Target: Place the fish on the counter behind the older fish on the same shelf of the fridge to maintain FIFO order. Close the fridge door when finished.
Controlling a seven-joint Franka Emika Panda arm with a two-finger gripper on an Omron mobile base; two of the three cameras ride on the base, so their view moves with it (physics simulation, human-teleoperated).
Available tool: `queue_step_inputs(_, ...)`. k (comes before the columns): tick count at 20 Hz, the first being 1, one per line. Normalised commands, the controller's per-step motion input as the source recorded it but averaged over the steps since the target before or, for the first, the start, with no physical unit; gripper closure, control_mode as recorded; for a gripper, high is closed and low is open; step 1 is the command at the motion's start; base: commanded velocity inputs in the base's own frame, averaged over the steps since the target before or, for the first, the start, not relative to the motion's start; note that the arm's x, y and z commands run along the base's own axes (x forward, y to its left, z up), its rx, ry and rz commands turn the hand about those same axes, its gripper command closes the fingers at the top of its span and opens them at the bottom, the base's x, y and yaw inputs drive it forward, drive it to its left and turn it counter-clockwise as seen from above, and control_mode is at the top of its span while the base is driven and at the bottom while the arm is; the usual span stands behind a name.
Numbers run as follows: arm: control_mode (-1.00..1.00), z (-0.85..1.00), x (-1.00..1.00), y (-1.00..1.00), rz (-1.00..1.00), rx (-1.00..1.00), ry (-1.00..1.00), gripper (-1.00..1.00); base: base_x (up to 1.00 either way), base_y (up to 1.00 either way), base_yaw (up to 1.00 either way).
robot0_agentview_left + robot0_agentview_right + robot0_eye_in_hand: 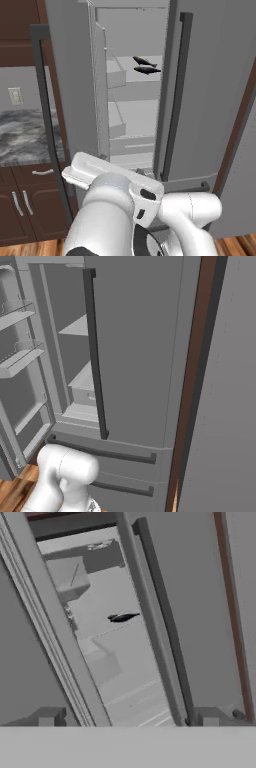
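Fish (142, 61) lies behind older fish (147, 70), same shelf (135, 76), FIFO kept | fridge (210, 100) left door ajar, unclosed | fingers (49, 717) apart, empty

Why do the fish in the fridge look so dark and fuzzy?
Left base view: the two fish are small, far, soft-edged against the pale shelf. Hand view: coarser blur, they merge into one dark smudge. Flat rendered lighting, no glare.

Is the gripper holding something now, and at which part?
Nothing is held. The gripper is open with an empty gap between its tips, and both fish lie on the fridge shelf.
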Motion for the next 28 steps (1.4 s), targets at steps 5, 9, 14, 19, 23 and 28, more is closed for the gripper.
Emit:
queue_step_inputs(5, -1.0, -0.17, 0.33, 1.0, -0.09, -0.09, -0.02, -1.0, 0.0, 0.0, 0.0)
queue_step_inputs(9, -1.0, -0.09, 0.68, 0.99, -0.27, -0.06, 0.0, -1.0, 0.0, 0.0, 0.0)
queue_step_inputs(14, -1.0, -0.15, 0.68, 1.0, -0.29, -0.05, 0.0, -1.0, 0.0, 0.0, 0.0)
queue_step_inputs(19, -1.0, -0.14, 0.75, 0.94, -0.27, -0.04, 0.0, -1.0, 0.0, 0.0, 0.0)
queue_step_inputs(23, -1.0, -0.15, 0.82, 0.66, -0.24, -0.01, 0.0, -1.0, 0.0, 0.0, 0.0)
queue_step_inputs(28, -1.0, -0.07, 0.41, -0.18, -0.15, 0.0, 0.0, -1.0, 0.0, 0.0, 0.0)
